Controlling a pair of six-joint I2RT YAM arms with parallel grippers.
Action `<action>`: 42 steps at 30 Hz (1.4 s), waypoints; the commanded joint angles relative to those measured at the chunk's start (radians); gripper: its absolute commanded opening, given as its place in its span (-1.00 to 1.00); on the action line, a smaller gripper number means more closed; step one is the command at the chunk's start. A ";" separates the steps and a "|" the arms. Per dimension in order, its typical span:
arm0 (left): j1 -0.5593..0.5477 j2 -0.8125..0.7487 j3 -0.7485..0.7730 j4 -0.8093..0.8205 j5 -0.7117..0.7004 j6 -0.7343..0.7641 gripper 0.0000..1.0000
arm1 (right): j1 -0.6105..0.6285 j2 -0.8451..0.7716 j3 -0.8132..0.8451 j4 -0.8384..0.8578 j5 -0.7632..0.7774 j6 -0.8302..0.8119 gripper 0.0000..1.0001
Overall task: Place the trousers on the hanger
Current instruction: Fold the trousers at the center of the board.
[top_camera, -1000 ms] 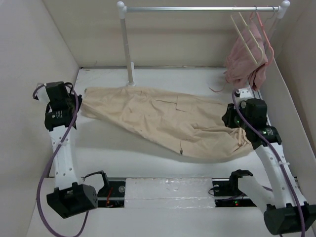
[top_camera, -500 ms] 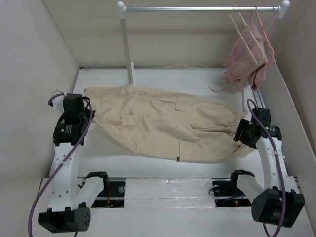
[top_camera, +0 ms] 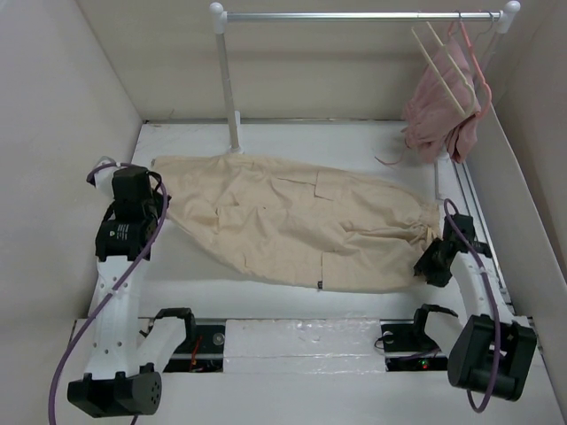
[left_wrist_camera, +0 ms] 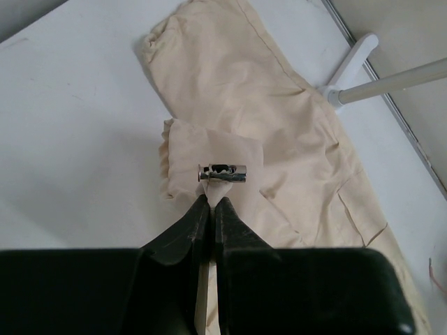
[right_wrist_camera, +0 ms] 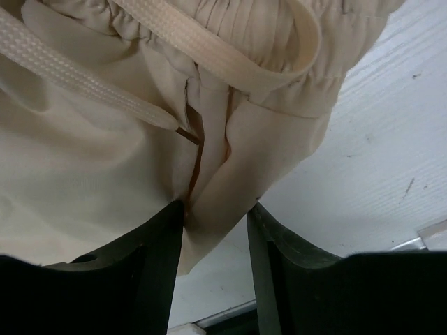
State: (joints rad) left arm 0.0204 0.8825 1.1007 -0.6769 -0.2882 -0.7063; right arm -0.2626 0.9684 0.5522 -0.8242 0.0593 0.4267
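Left tool point(left_wrist_camera: 211, 203) pinches trousers point(top_camera: 292, 221) — right tool point(right_wrist_camera: 216, 209) parted — on white, walled table point(top_camera: 208, 285).

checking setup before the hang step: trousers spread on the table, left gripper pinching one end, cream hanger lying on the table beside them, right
Not quite: the hanger is not on the table. The top external view shows it hanging from the rail at the far right, by a pink garment. The trousers are spread on the table, left gripper pinching one end.

No text, brand, label or number I can read in any view; trousers point(top_camera: 292, 221) show none legible.
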 commanded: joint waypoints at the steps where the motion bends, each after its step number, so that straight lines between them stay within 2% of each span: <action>1: -0.004 0.006 0.025 0.042 0.003 0.019 -1.00 | -0.009 0.024 -0.005 0.141 0.006 0.012 -0.07; 3: -0.004 0.004 0.018 0.043 -0.008 0.016 -1.00 | -0.021 0.041 -0.005 0.186 0.005 -0.014 -0.22; 4: -0.004 0.004 0.011 0.043 -0.012 0.016 -1.00 | -0.030 0.050 -0.006 0.213 -0.013 -0.026 -0.50; 7: -0.004 -0.002 0.014 0.022 -0.058 0.024 -1.00 | -0.049 0.082 0.029 0.176 -0.042 -0.088 -1.00; 9: -0.004 -0.002 0.045 0.004 -0.127 0.037 -1.00 | -0.049 0.028 0.110 0.113 -0.050 -0.143 -1.00; 13: -0.004 0.036 0.149 -0.044 -0.363 0.116 -1.00 | 0.060 0.003 0.346 -0.062 0.097 -0.238 -1.00; 17: -0.004 0.085 0.258 -0.055 -0.429 0.134 -1.00 | 0.143 0.076 0.617 -0.119 0.238 -0.351 -1.00; 19: -0.004 0.104 0.281 -0.071 -0.443 0.134 -1.00 | 0.155 0.085 0.682 -0.133 0.258 -0.382 -1.00; 22: -0.004 0.115 0.349 -0.119 -0.460 0.134 -1.00 | 0.195 0.078 0.715 -0.164 0.226 -0.401 -1.00; 25: -0.004 0.089 0.367 -0.168 -0.557 0.123 -1.00 | 0.235 0.010 0.686 -0.206 0.179 -0.399 -1.00; 28: -0.004 0.059 0.269 -0.080 -0.582 0.177 -1.00 | 0.266 -0.065 0.629 -0.213 0.197 -0.404 -1.00; 30: -0.004 0.094 0.196 -0.027 -0.568 0.197 -1.00 | 0.275 -0.044 0.572 -0.178 0.203 -0.414 -1.00; 32: -0.004 0.153 0.183 0.017 -0.546 0.188 -1.00 | 0.275 0.005 0.551 -0.075 0.221 -0.468 -1.00; 33: -0.004 0.235 0.189 0.028 -0.542 0.180 -1.00 | 0.260 0.038 0.567 -0.049 0.218 -0.477 -1.00; 34: -0.004 0.280 0.200 0.055 -0.534 0.183 -1.00 | 0.213 0.117 0.586 0.003 0.182 -0.488 -1.00; 38: 0.007 0.507 0.376 0.027 -0.502 0.153 -1.00 | 0.178 0.303 0.751 0.052 0.123 -0.543 -1.00; 42: 0.016 0.704 0.514 0.034 -0.465 0.172 -1.00 | 0.142 0.430 0.818 0.118 0.059 -0.525 -1.00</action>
State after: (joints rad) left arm 0.0235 1.5555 1.5005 -0.6632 -0.7635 -0.5426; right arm -0.0944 1.3796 1.2949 -0.8295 0.1661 -0.0803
